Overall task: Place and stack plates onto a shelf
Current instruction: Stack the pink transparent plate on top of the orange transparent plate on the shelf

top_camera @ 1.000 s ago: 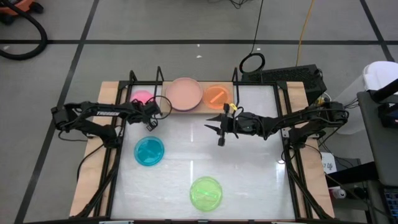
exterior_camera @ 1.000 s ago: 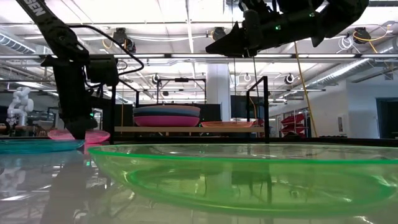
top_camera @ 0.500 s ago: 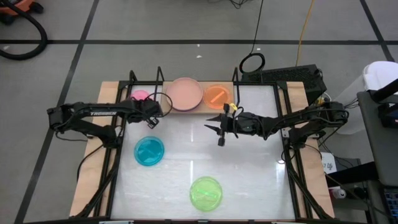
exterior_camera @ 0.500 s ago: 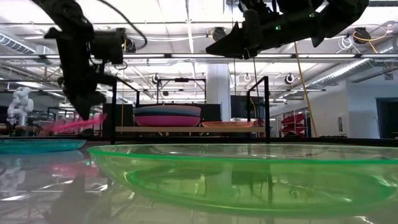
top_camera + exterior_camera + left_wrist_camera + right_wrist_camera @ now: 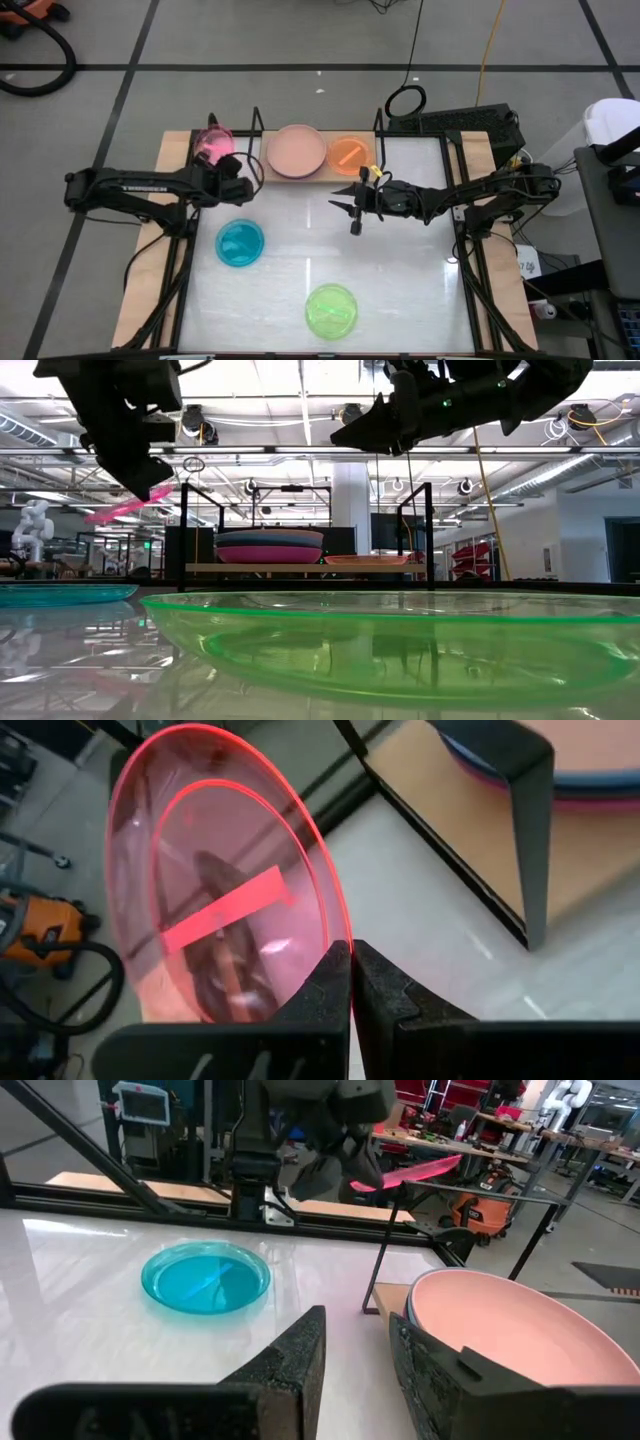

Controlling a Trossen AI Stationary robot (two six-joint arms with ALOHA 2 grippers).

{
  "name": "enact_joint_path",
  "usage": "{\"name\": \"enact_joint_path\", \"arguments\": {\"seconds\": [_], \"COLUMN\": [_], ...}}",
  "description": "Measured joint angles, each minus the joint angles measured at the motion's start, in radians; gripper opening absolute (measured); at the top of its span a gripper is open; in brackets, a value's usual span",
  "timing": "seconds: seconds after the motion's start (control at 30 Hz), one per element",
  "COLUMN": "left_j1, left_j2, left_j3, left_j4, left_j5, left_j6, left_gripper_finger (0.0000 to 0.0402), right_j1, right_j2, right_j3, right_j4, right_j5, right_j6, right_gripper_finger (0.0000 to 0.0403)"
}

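My left gripper (image 5: 226,163) is shut on the hot pink plate (image 5: 213,144), which is in the air left of the shelf (image 5: 329,173); the plate also shows in the low view (image 5: 128,511) and the left wrist view (image 5: 220,880). On the shelf, the salmon-pink plate (image 5: 296,150) tops a stack, and the orange plate (image 5: 348,152) lies flat beside it. The teal plate (image 5: 240,243) and the lime green plate (image 5: 331,310) lie flat on the white tabletop. My right gripper (image 5: 350,216) hangs open and empty above the table, in front of the shelf. My left gripper pinches the hot pink plate's rim (image 5: 338,942) between its two fingers, at the plate's near-right edge. The plate is lifted clear of the table and the shelf. It is tilted, sloping down from the held edge (image 5: 160,492) to its free edge (image 5: 92,518).
Black wire uprights (image 5: 256,125) stand at the shelf's ends, one close to the lifted plate. Black frame rails (image 5: 180,270) run along the table's left and right sides. There is bare white tabletop (image 5: 400,290) at the near right.
My left gripper has risen from table level to above the shelf's uprights. The hot pink plate has come up with it. It lay nearly flat on the table. Now it is lifted clear and tipped, free edge lower.
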State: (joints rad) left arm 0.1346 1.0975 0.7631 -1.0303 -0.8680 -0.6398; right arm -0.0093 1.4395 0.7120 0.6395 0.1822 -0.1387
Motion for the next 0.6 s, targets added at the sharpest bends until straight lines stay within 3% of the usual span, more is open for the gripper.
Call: {"name": "enact_joint_path", "arguments": {"seconds": [0.17, 0.37, 0.47, 0.6], "left_j1": [0.012, 0.024, 0.010, -0.015], "left_j2": [-0.031, -0.053, -0.053, -0.023], "left_j3": [0.027, 0.148, 0.194, 0.197], "left_j4": [0.000, 0.063, 0.335, 0.798], "left_j5": [-0.055, -0.160, -0.150, 0.104], "left_j6": [0.031, 0.206, 0.516, 0.947], "left_gripper_finger": [0.0001, 0.0001, 0.0001, 0.0001], "right_j1": [0.000, 0.000, 0.000, 0.000], "right_j2": [0.000, 0.000, 0.000, 0.000], "right_j3": [0.000, 0.000, 0.000, 0.000], "right_j4": [0.000, 0.005, 0.019, 0.067], "right_j5": [0.000, 0.000, 0.000, 0.000], "right_j6": [0.000, -0.001, -0.005, -0.024], "right_gripper_finger": [0.0095, 0.0095, 0.0095, 0.0095]}}
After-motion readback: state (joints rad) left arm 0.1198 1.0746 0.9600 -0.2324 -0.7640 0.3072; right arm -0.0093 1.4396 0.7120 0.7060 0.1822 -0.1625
